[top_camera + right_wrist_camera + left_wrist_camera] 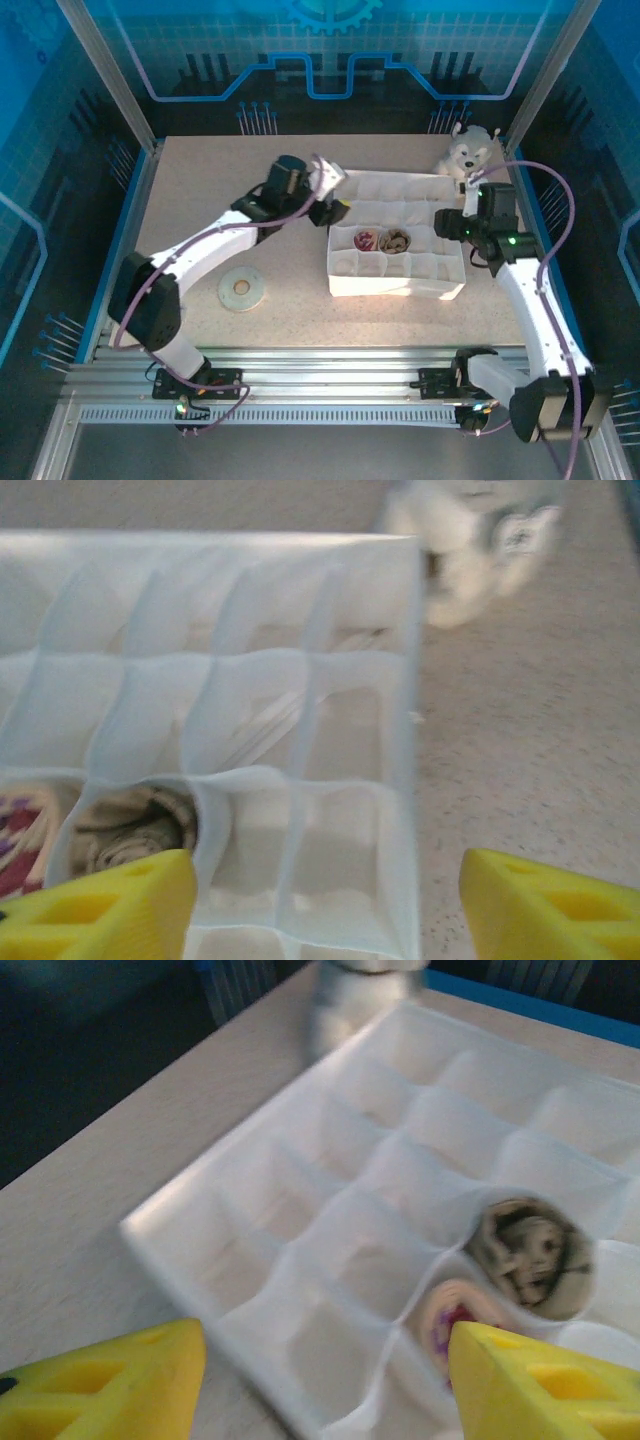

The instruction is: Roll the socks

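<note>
Viewing the table (pixel 200 180) from above, we find a white divided tray (pixel 395 288) at its centre, with both socks rolled up and seated in the tray. The red-toed sock (pixel 366 240) occupies a middle-row compartment toward the tray's left side. The argyle sock (pixel 396 241) occupies the compartment adjoining it on the right. Each roll stands on end, spiral upward.

We see the left gripper (pixel 335 212) at the tray's left rim. In the left wrist view its yellow fingers (pixel 120 1390) stand well apart with nothing between them, and the argyle sock (pixel 530 1255) lies beyond the right fingertip.

We see the right gripper (pixel 452 224) at the tray's right rim. Its fingers (pixel 560 910) are likewise spread and hold nothing.

A plush dog (pixel 468 150) sits beyond the tray's far right corner. A pale disc (pixel 241 289) lies flat on the table near the left arm.
</note>
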{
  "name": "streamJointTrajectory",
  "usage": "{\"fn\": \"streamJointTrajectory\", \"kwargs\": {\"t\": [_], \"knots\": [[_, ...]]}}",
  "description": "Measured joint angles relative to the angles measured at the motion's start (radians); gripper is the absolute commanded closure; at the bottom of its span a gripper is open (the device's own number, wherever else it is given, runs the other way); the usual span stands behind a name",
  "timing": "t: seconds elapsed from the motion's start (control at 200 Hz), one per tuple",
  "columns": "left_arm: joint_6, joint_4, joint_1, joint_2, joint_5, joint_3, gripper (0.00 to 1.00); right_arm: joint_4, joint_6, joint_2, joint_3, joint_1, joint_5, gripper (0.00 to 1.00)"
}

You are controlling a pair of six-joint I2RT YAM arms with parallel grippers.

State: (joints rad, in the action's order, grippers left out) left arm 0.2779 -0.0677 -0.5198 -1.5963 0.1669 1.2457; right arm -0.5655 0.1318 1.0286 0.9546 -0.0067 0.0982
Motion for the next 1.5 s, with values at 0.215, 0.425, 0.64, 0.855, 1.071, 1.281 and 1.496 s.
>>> {"fn": "streamJointTrajectory", "kwargs": {"t": [0.215,0.425,0.64,0.855,1.071,1.281,1.496], "knots": [[-0.068,0.015,0.193,0.158,0.014,-0.205,0.25,0.189,-0.009,-0.092,-0.256,-0.179,0.101,0.11],[-0.129,0.051,0.383,0.232,0.023,-0.377,0.01,0.393,-0.032,-0.013,-0.380,-0.230,0.135,0.02],[-0.183,0.111,0.518,0.237,-0.016,-0.481,0.00,0.568,-0.009,0.061,-0.412,-0.290,0.129,0.00],[-0.195,0.208,0.570,0.229,-0.099,-0.553,0.00,0.723,-0.009,0.112,-0.424,-0.293,-0.020,0.00],[-0.201,0.312,0.588,0.187,-0.107,-0.593,0.01,0.936,-0.004,0.117,-0.537,-0.177,-0.105,0.00],[-0.201,0.432,0.588,0.150,-0.082,-0.671,0.01,1.143,-0.055,0.182,-0.618,-0.008,-0.079,0.00],[-0.202,0.529,0.588,0.158,-0.066,-0.728,0.01,1.420,-0.084,0.306,-0.653,0.024,-0.037,0.00]]}}
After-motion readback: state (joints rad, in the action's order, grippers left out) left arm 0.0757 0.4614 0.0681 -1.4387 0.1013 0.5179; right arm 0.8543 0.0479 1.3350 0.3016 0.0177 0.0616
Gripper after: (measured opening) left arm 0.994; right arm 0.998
